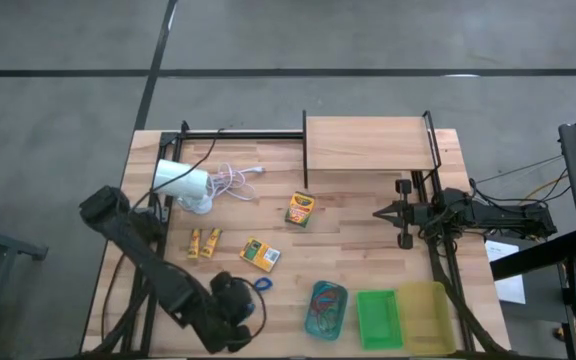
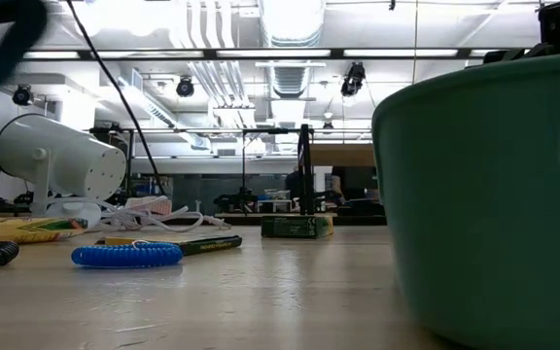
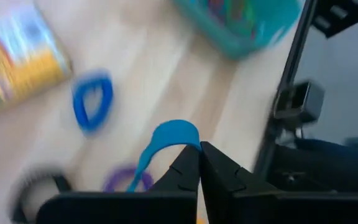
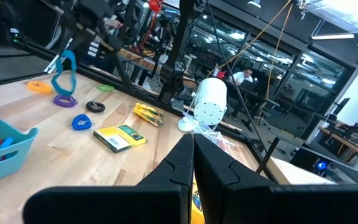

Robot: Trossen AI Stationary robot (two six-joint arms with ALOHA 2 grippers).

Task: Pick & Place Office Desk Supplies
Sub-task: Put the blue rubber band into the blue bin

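Blue and thin, a loop (image 3: 166,138) is dangling from the left gripper (image 3: 199,163), pinched at its pressed-together tips, short of the teal tray (image 3: 241,28). Swinging, it could be slipping free onto the surface (image 1: 358,250). The right gripper (image 4: 193,163), pressed together and empty, is waiting beyond that tray.

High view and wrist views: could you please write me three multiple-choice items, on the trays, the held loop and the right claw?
1. Which tray lies between the other two? A teal, B green, C yellow.
2. What colour is the loop in the left claw? A orange, B blue, C black.
3. How is the right claw? A open, B shut on a box, C shut and empty.
Key: B, the green tray lies between the teal tray and the yellow tray; B, the pinched loop is blue; C, its tips meet with nothing between.
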